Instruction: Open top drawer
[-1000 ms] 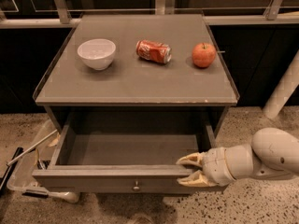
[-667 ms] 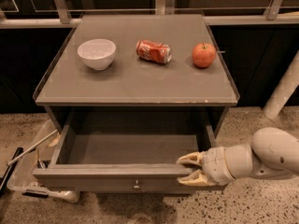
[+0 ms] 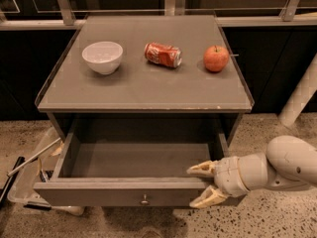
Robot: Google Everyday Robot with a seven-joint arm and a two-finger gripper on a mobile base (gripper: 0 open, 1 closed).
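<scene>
The matte grey cabinet [image 3: 143, 86] stands on a speckled floor, its flat top carrying three things in a row. Under that top, the wide grey top drawer [image 3: 114, 195] is pulled well out toward me, so I look straight down into its bare grey box.

The robot's white arm [image 3: 277, 167] reaches in low from the right. Its gripper [image 3: 191, 187] sits at the right end of the drawer's front panel. The two cream fingers [image 3: 203, 168] are spread apart, one above the front's top rim and just inside the box, the other down across the outer face, with the panel's edge between them. Whether they press on it I cannot tell.

A clear plastic bin [image 3: 25, 187] lies on the floor to the left of the drawer.

On top are a white round bowl [image 3: 102, 57] at the left, a red drink can [image 3: 163, 54] lying on its side in the middle, and a red apple [image 3: 216, 59] at the right. The small round metal knob [image 3: 144, 200] sits mid-front, well left of the gripper.
</scene>
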